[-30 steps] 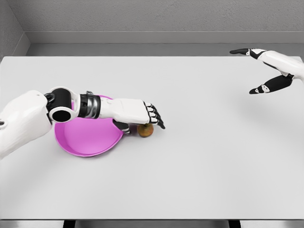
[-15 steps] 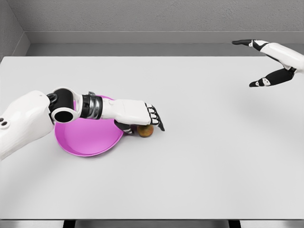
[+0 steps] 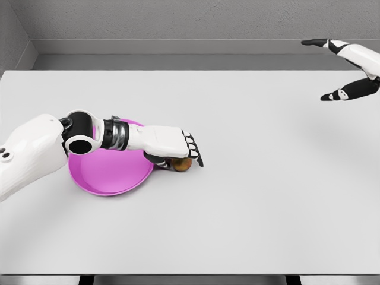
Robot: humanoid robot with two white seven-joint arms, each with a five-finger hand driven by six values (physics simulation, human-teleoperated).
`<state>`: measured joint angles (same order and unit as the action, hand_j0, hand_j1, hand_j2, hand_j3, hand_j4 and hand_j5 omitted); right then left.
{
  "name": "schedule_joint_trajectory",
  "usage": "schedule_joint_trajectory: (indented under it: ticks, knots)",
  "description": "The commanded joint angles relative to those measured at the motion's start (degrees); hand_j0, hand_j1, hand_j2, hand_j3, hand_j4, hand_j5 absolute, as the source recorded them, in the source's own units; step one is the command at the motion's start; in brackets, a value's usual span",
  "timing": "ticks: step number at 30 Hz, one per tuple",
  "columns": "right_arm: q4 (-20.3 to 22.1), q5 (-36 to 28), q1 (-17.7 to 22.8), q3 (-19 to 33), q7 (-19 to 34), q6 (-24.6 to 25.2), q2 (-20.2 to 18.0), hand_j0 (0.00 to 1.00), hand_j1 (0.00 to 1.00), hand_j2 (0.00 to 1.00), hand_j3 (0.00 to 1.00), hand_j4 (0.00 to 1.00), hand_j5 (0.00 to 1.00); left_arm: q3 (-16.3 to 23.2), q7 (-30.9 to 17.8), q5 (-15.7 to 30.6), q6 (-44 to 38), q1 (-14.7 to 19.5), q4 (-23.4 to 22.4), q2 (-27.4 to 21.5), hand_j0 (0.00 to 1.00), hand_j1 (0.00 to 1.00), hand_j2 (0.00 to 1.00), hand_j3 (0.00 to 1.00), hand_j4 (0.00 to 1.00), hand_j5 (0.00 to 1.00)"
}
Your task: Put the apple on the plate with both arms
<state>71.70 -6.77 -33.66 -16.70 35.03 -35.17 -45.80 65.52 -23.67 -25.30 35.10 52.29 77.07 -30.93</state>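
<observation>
Left hand (image 3: 176, 148): palm down over the apple (image 3: 181, 164), fingers curved across its top, thumb tucked beneath; whether the grip is closed cannot be told. Apple: on the table (image 3: 249, 196), mostly hidden under the hand, just beside the right rim of the plate. Plate (image 3: 110, 173): pink, round, partly covered by the left forearm. Right hand (image 3: 347, 71): far right, raised above the table, fingers spread, holding nothing.

Glossy pink plate (image 3: 107, 175) — smooth, matt grey table (image 3: 237, 178), glossy white left hand (image 3: 169, 142) — plastic-looking
</observation>
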Motion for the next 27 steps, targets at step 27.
schedule_joint_trajectory:
  ticks: [27]
  knots:
    - [0.20, -0.44, 2.90, 3.60, -0.03, 0.17, -2.54, 1.00, 1.00, 1.00, 1.00, 1.00, 1.00, 0.93, -0.15, 0.25, -0.10, -0.09, 0.27, -0.36, 0.52, 0.52, 0.52, 0.52, 0.52, 0.52]
